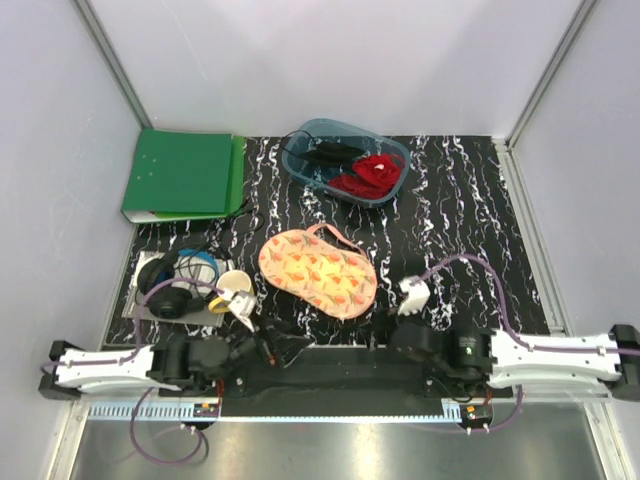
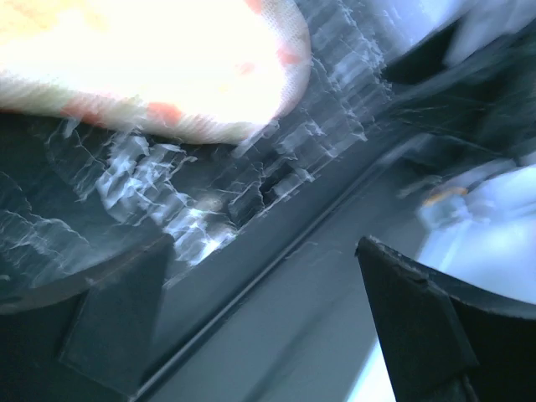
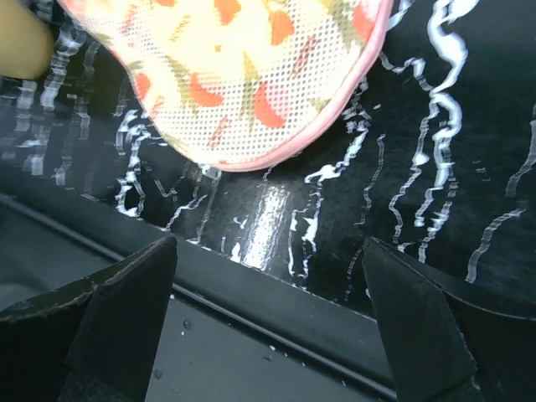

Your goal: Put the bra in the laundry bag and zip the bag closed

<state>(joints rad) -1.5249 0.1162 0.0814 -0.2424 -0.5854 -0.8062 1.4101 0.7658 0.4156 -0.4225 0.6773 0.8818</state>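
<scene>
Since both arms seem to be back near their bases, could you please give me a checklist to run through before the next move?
1. Left tool open with nothing between its fingers: ok.
2. Right tool open with nothing between its fingers: ok.
3. Laundry bag folded into one oval on the table, apart from both tools: ok.
4. Bra inside the bag: cannot tell; it shows in no view.
5. Zip closed all the way round: cannot tell.
6. Tub with the red and black garments apart from the bag: ok.
</scene>
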